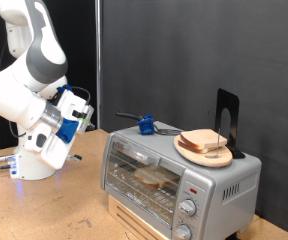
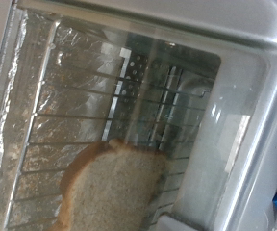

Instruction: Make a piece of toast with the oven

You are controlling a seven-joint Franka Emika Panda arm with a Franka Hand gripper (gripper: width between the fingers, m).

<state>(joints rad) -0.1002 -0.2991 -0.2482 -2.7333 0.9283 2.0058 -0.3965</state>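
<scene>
Exterior view, left to right: the white arm's gripper, open, hangs left of the boxy silver toaster oven. A pale tan toast slice lies inside behind glass; a round wooden plate with slices sits on top.

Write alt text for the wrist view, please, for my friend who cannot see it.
Close view through the closed glass door of the silver oven: one piece of toast, pale tan, lies on the wire rack inside, with foil-like lining behind. The gripper does not show in this view.
</scene>
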